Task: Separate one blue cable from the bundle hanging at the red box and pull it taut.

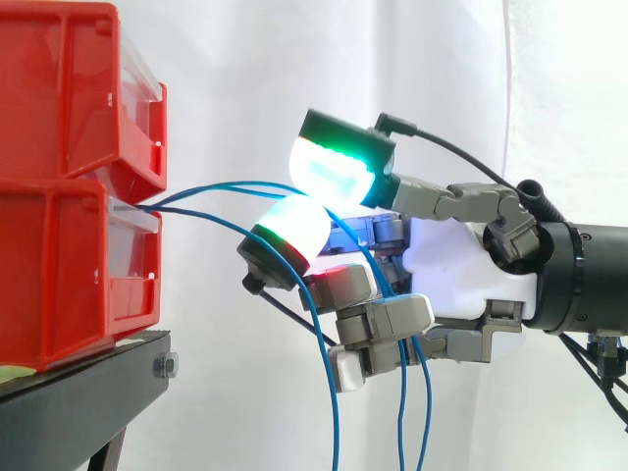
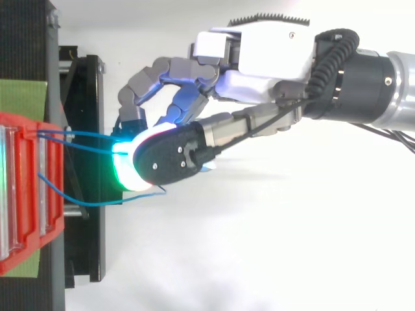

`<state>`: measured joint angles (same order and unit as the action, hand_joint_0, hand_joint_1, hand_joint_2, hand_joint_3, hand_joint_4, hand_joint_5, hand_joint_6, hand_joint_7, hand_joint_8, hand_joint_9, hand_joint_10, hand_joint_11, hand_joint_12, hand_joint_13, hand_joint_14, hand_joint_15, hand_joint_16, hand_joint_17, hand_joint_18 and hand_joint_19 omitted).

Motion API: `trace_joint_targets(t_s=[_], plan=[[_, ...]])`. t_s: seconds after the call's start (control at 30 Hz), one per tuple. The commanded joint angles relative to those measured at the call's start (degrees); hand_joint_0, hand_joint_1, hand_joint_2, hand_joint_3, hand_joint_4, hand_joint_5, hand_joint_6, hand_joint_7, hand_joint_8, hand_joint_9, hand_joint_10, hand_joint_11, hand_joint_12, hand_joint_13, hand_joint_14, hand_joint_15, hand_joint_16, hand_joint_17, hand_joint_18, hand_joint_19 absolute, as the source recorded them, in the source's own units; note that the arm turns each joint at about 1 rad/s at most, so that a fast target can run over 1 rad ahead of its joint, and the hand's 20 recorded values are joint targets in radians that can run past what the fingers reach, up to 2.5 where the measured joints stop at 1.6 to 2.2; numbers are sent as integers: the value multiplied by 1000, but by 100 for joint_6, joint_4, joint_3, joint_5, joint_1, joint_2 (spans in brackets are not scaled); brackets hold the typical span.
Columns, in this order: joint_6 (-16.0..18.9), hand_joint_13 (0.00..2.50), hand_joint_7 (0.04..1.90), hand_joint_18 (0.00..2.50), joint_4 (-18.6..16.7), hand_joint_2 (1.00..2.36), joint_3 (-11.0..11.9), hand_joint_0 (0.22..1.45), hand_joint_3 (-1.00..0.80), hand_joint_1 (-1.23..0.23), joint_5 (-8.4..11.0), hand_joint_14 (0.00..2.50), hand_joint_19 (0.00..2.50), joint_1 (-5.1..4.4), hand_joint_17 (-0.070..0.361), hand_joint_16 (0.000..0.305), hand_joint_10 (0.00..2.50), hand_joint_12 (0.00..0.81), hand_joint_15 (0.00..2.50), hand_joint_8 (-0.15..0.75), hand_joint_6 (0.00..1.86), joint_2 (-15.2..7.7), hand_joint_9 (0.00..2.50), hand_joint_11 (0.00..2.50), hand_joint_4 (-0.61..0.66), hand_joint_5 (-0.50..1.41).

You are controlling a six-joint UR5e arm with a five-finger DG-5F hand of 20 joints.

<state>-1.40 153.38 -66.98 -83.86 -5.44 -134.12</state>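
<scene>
Arching out from the front of the red bins [image 1: 59, 196], one blue cable [image 1: 235, 183] runs rightward and passes between two glowing fingertips [image 1: 334, 167], which pinch it just clear of the bins. The other cables [image 1: 332, 392] slip under the lower pad and hang down in front of the curled lower fingers. Entering level from the right above the edge of the black stand [image 1: 78, 392], the hand [image 1: 461, 265] faces the bins, its pinching fingers stretched toward them.
</scene>
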Motion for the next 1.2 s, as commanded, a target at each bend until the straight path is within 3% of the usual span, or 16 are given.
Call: trace_joint_targets(t_s=[0.0, 0.17, 0.27, 0.4, 0.57, 0.7, 0.83, 0.97, 1.03, 1.17], plan=[[-1, 1032, 1108, 722, 8, 1023, -8, 616, -86, -690, 1, 457, 781, -1, 115, 51, 0, 374, 1423, 350, 927, 0, 987, 1424, 115, -194], [-1, 1025, 1120, 724, -1, 1025, 1, 682, -60, -803, 1, 410, 765, -10, 115, 51, 0, 375, 1459, 342, 953, 0, 966, 1459, 21, -212], [-1, 999, 1076, 696, -1, 1018, 1, 768, -267, -848, 1, 409, 742, -10, 114, 51, 0, 379, 1466, 328, 955, 0, 940, 1450, 22, -217], [-1, 1012, 1099, 700, 8, 1000, -8, 794, -500, -875, -7, 310, 701, -10, 113, 50, 1, 376, 1512, 319, 942, 0, 943, 1453, 23, -206], [-1, 1031, 1128, 705, -1, 1000, -8, 713, -500, -887, 1, 208, 685, -10, 112, 50, 1, 377, 1563, 323, 935, 0, 993, 1447, 52, -185], [-1, 1045, 1086, 704, -1, 1000, -8, 578, -500, -815, -7, 218, 706, -1, 113, 50, 0, 381, 1543, 332, 927, 0, 1040, 1467, 83, -169], [-1, 1049, 1072, 722, -1, 1000, -8, 507, -500, -564, 1, 335, 720, -1, 121, 54, 24, 409, 1428, 356, 919, 0, 1077, 1418, 115, -162], [-1, 1059, 1083, 690, 8, 1000, -8, 579, -500, -395, 1, 260, 758, -1, 113, 50, 2, 380, 1456, 338, 905, 0, 1092, 1413, 105, -164], [-1, 1059, 1083, 687, 8, 1001, -8, 610, -488, -447, -7, 249, 755, -1, 112, 50, 3, 375, 1474, 334, 903, 0, 1090, 1426, 95, -165], [-1, 1056, 1136, 689, 17, 1017, -17, 600, -245, -615, -7, 256, 746, -1, 113, 50, 1, 372, 1476, 335, 905, 0, 1072, 1442, 122, -172]])
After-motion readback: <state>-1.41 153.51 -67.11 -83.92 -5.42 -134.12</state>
